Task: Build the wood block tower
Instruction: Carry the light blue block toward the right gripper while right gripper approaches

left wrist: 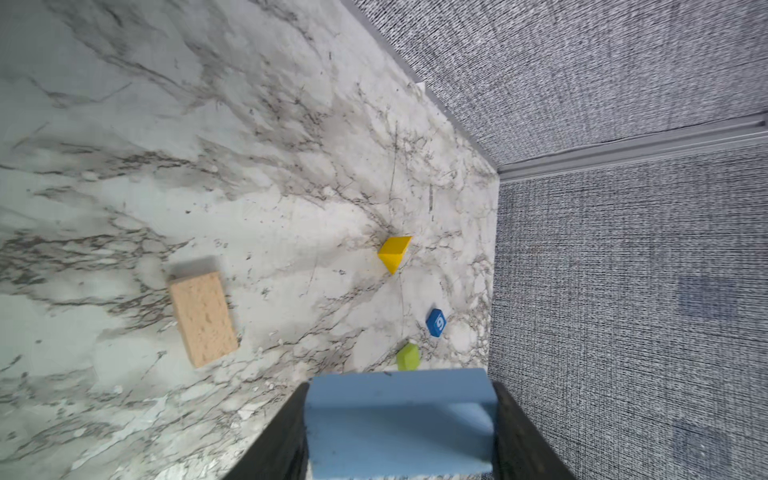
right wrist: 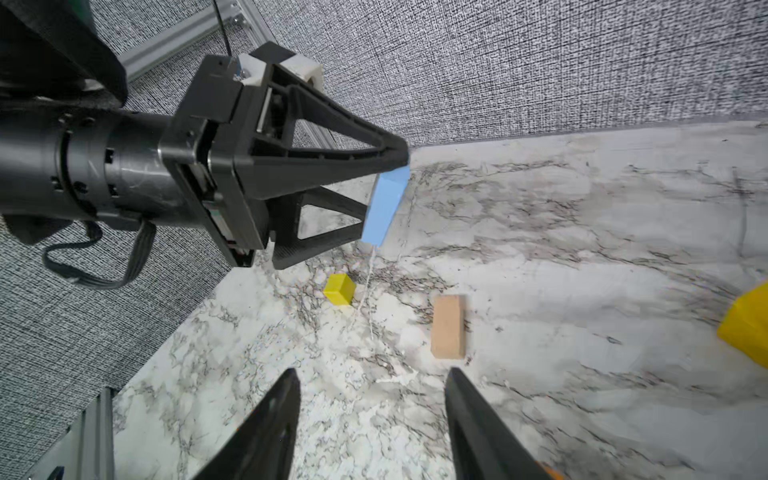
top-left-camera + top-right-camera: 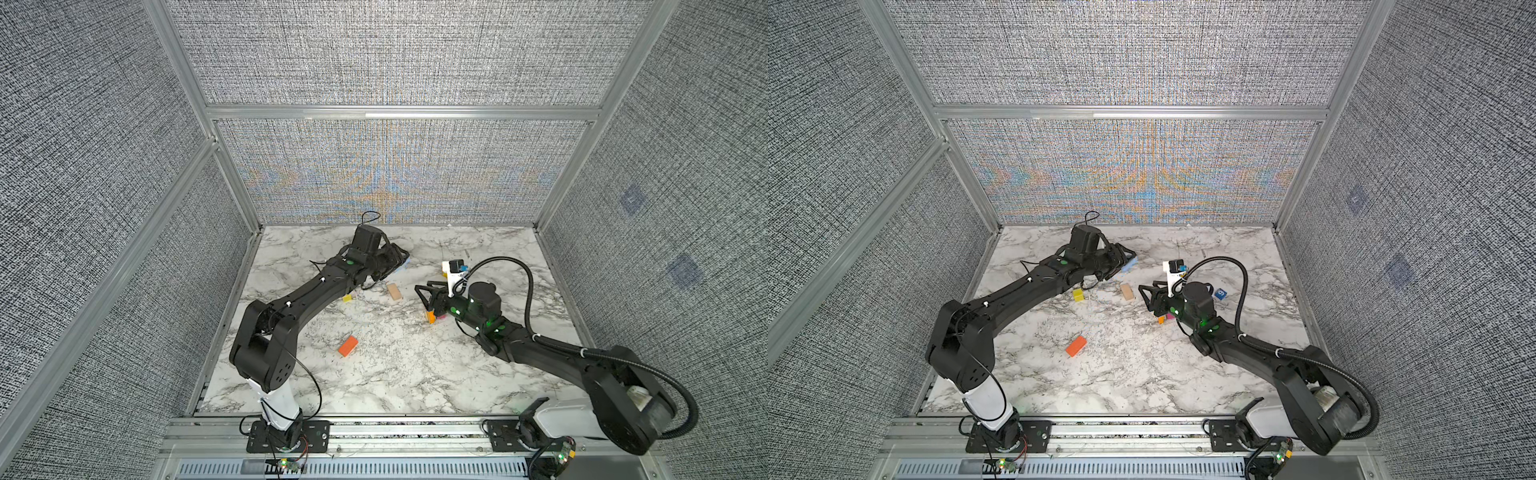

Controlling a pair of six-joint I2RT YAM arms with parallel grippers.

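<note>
My left gripper [image 1: 401, 388] is shut on a light blue block [image 1: 399, 424], held off the table at the back [image 3: 402, 261]; the right wrist view shows that block [image 2: 384, 203] pinched between the fingers. My right gripper [image 2: 372, 372] is open with only bare marble between its fingers. It hovers mid-right in both top views [image 3: 423, 286]. An orange block [image 3: 431, 316] and a magenta block [image 3: 1170, 316] sit under the right wrist, mostly hidden. Whether they are stacked I cannot tell. Loose on the table are a bare wood bar [image 3: 394, 291], a yellow cube [image 3: 347, 297] and an orange bar [image 3: 348, 346].
A blue numbered cube [image 3: 1220, 294], a lime green block [image 1: 408, 356] and a yellow wedge [image 1: 395, 252] lie behind and right of the right arm. Fabric walls on aluminium frames [image 3: 399, 112] close in the marble table [image 3: 374, 382] on three sides.
</note>
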